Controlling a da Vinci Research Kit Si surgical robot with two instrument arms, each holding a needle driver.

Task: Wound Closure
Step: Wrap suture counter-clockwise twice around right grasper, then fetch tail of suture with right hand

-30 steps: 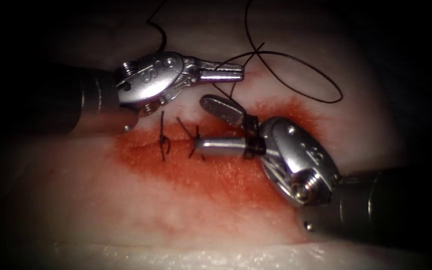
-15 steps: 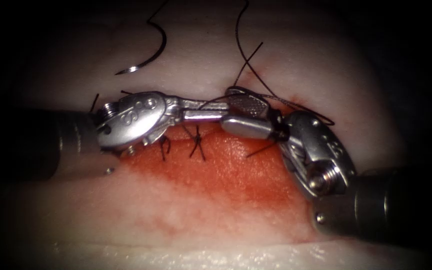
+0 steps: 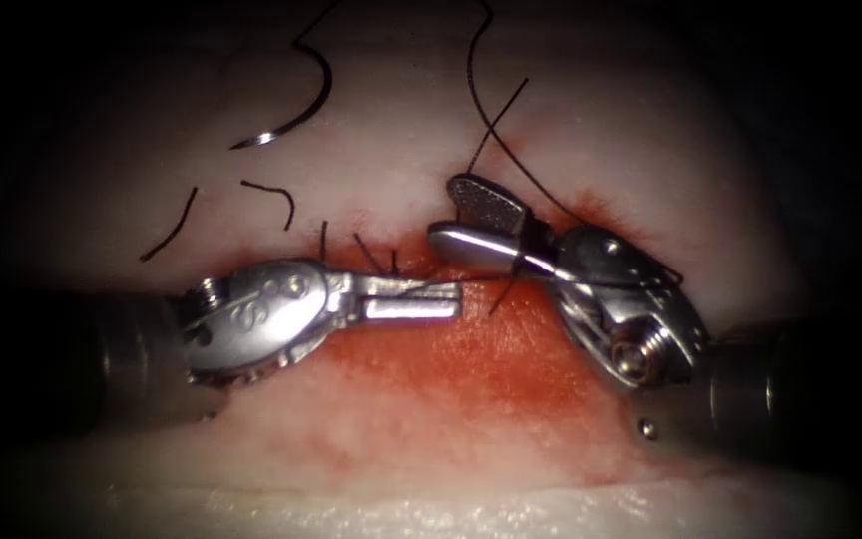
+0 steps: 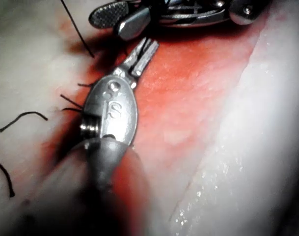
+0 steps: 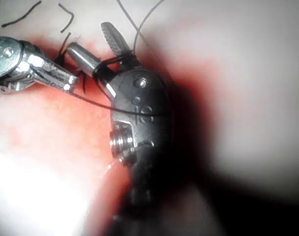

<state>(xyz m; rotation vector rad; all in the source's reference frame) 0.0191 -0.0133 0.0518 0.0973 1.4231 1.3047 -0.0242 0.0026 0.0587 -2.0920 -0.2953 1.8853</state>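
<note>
The needle (image 3: 296, 105) lay free on the pale tissue (image 3: 371, 439) well above the cut (image 3: 471, 329) and to the endoscope view's left, held by neither tool and not in the tissue. Its curve bulged toward the right, its bright tip pointing left and slightly down, its other end rising toward the top edge.

The thread (image 3: 481, 120) came down from the top, crossed itself above the right tool, and ran over that tool's wrist. A taut strand stretched almost level from there to the left tool (image 3: 456, 299), whose fingers were pressed together, pinching the thread at their tips. That tool lay nearly horizontal over the red fluid (image 3: 451, 369), its shaft entering from the left and its fingers pointing right, along the cut.

The right tool (image 3: 446, 210) came in from the lower right, angled up and to the left, its fingers spread and holding nothing, the thread draped behind them.

2 finished stitches (image 3: 376, 255) stood just above the left tool's fingers. 2 cut ends of thread (image 3: 271, 195) lay loose on the tissue left of them, below the needle.

In the left wrist view the left tool (image 4: 147, 49) pointed at the right tool's spread fingers (image 4: 110, 12), just apart.
</note>
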